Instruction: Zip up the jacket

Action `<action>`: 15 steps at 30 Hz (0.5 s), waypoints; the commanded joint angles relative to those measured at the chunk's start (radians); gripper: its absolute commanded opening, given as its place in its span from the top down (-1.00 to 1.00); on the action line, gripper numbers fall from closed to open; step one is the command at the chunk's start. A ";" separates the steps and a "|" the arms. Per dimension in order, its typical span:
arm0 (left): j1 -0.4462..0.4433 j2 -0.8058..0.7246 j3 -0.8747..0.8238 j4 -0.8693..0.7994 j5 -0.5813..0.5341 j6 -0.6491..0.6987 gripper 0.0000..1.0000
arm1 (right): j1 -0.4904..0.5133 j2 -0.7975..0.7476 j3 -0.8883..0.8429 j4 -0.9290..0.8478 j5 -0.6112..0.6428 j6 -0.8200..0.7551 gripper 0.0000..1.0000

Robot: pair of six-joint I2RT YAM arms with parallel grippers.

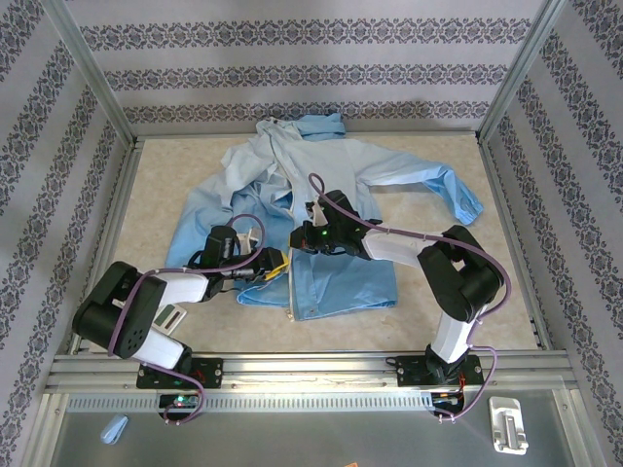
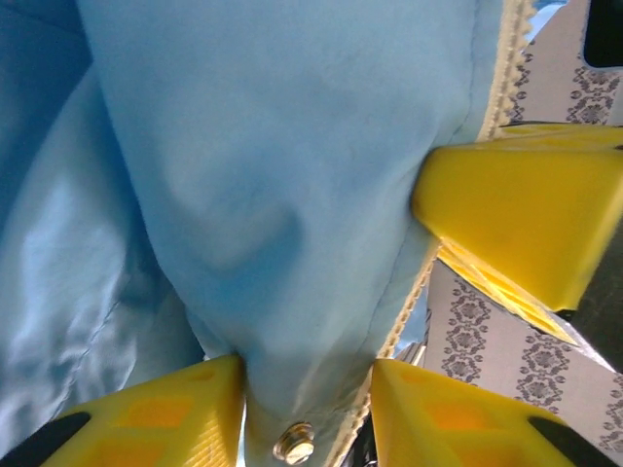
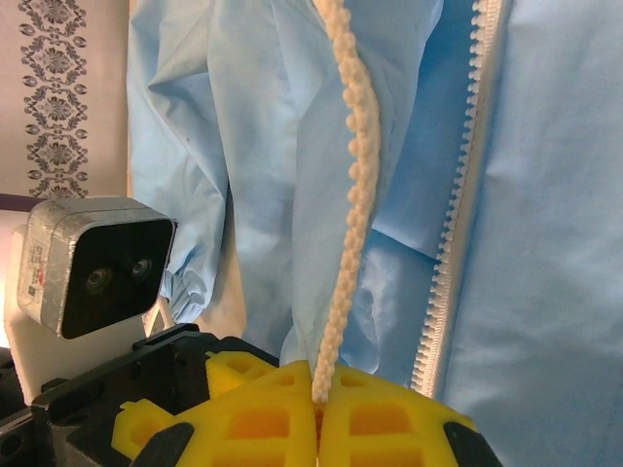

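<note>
Top external view: the jacket (image 1: 341, 175) lies spread open on the tabletop (image 1: 156, 195), hem toward the arm bases. The left gripper (image 1: 275, 261) and right gripper (image 1: 308, 237) sit close together at its lower front opening. Left wrist view adds a metal snap (image 2: 294, 444) on the hem corner between the left gripper's still open yellow fingers (image 2: 156, 418), with zipper tape (image 2: 404, 311) against the right-hand one. Right wrist view shows the right gripper's fingers pressed together on one toothed zipper edge (image 3: 350, 175). The other zipper edge (image 3: 458, 195) hangs apart to its right.
</note>
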 commanded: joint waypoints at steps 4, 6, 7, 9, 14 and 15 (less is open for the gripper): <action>-0.013 0.006 -0.021 0.126 0.025 -0.044 0.81 | -0.013 -0.017 -0.020 0.041 -0.013 0.017 0.82; -0.014 -0.003 -0.019 0.118 0.021 -0.041 0.92 | -0.012 -0.032 -0.032 0.048 -0.014 0.024 0.61; -0.013 -0.007 -0.018 0.115 0.020 -0.040 0.93 | -0.011 -0.039 -0.040 0.054 -0.016 0.029 0.56; -0.013 -0.014 -0.013 0.110 0.018 -0.038 0.95 | -0.008 -0.064 -0.062 0.064 -0.021 0.042 0.47; -0.013 -0.025 0.005 0.112 0.015 -0.045 0.99 | 0.009 -0.125 -0.130 0.080 -0.008 0.063 0.42; -0.013 -0.024 0.009 0.115 0.017 -0.051 0.99 | 0.013 -0.132 -0.142 0.086 -0.008 0.067 0.42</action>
